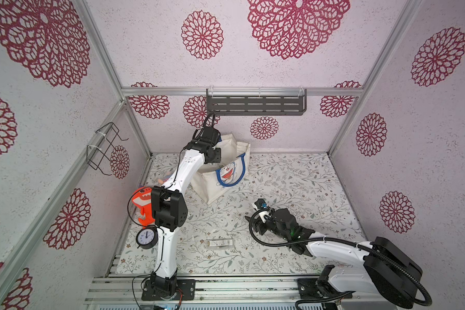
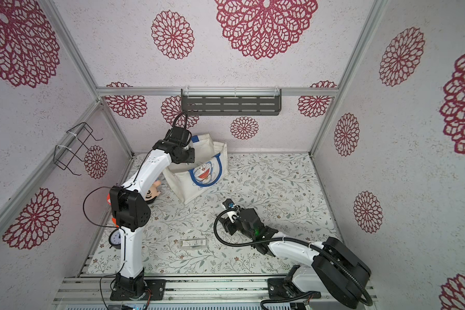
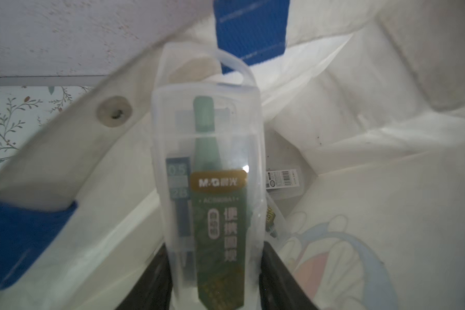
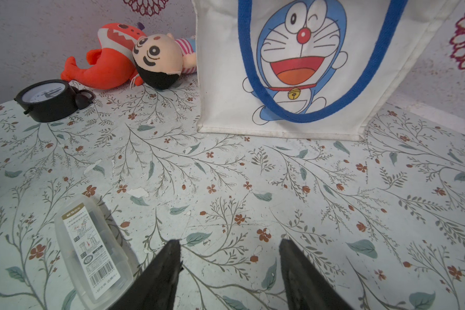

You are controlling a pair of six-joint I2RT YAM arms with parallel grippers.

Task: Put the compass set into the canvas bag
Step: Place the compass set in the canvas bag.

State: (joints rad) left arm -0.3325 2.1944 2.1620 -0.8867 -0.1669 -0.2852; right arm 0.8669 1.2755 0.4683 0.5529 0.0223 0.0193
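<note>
The left claw (image 3: 216, 248) grips a compass set (image 3: 207, 161) marked "M&G", "0.5", "2B" over the bag (image 3: 360, 120). The right claw (image 4: 230, 241) gapes empty, another set (image 4: 91, 249) beside it.

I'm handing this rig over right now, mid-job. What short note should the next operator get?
Left gripper: shut on a compass set, held at the mouth of the canvas bag, pointing in, not yet released.
Right gripper: open and empty, low over the table, beside another compass set lying flat.
Done: a barcoded clear case already lies on the bag's floor.
Left: release the held set, then probably bag the one on the table.
</note>
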